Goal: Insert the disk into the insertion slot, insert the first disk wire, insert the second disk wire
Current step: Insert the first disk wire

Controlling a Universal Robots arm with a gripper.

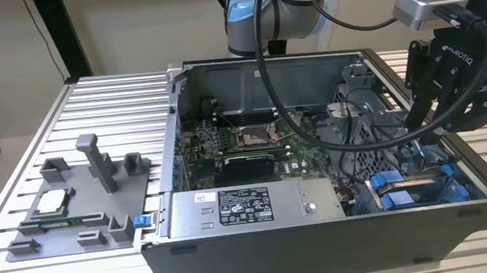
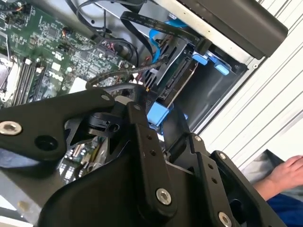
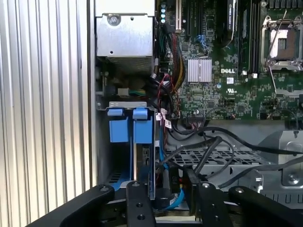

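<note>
**Disk in, hand at the wires**

The disk (image 3: 128,127) sits in the slot (image 3: 101,156) with its blue tabs level, so it looks fully home. The hand (image 3: 168,189) hangs just beside the slot, near loose wires (image 3: 208,151), probably for cabling. Its grip is open.

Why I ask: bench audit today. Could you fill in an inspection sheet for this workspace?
Surface: slatted metal table carrying an open computer case.
Job's things: the disk, in its blue carrier, stands in the insertion slot; wire connections cannot be told.
Clutter: grey fixture plate on the exterior view's left.
End effector: end effector is above the case, close to the disk.
Cables: black cables loop over the perforated cage; a blue cable runs beside the disk.
Surroundings: a person's hand beside the table.
</note>
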